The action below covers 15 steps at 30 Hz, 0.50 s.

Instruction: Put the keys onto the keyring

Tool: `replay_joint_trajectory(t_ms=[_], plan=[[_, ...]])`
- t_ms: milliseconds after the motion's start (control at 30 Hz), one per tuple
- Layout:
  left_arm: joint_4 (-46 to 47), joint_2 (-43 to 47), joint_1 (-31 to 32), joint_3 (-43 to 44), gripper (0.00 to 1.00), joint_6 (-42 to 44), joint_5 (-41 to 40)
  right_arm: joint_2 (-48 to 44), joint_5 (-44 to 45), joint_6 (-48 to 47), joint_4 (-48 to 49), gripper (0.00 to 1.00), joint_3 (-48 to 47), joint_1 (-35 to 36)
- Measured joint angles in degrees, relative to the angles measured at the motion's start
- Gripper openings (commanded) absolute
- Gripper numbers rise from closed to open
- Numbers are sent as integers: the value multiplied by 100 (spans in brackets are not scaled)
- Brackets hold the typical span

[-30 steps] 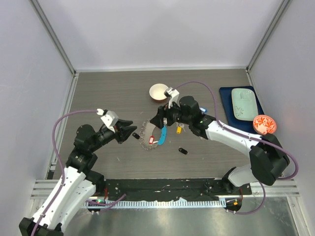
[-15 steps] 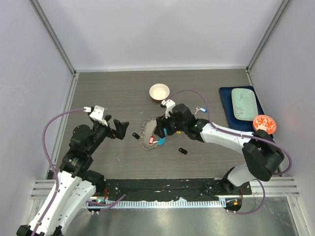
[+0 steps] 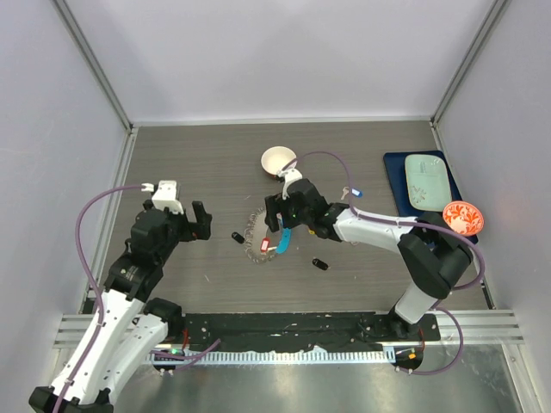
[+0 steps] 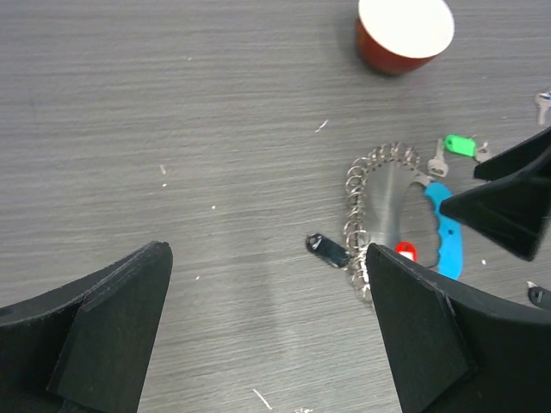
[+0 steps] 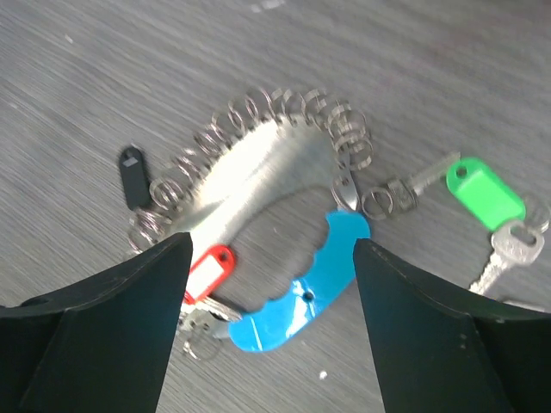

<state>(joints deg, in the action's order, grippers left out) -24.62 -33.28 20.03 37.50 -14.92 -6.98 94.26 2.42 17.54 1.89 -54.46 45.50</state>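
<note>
The keyring (image 3: pixel 256 225) lies flat mid-table, a loop of small silvery rings (image 5: pixel 275 112) with a curved blue tag (image 5: pixel 297 297). A red-tagged key (image 5: pixel 207 271) sits at its lower edge. A black-tagged key (image 4: pixel 327 249) rests against its left side. A green-tagged key (image 5: pixel 485 194) and a plain key (image 5: pixel 508 249) lie just right of the loop. My right gripper (image 3: pixel 277 217) hangs open over the loop, its fingers either side of the blue and red tags. My left gripper (image 3: pixel 196 222) stands open and holds nothing, left of the loop.
A small white bowl (image 3: pixel 277 160) with a red outside stands behind the keyring. Another black-tagged key (image 3: pixel 319 264) lies toward the front. At the right are a dark blue tray (image 3: pixel 398 176) holding a pale green dish, and a red patterned bowl (image 3: pixel 462 218).
My left gripper has opened wide and drawn back to the left, away from the keyring. My right gripper has come down, over the loop's blue tag.
</note>
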Motion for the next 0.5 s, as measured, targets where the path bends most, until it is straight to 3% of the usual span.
replay_joint_trajectory(t_ms=[133,400,500], plan=[[-98,-9,-197,0,100,-35,-50,17,-107,-81,372,82,-129,0],[-96,4,-433,0,100,-120,44,645,-929,-562,295,57,-793,4],[-98,2,-437,0,100,-118,70,990,-1239,-820,326,52,-870,4]])
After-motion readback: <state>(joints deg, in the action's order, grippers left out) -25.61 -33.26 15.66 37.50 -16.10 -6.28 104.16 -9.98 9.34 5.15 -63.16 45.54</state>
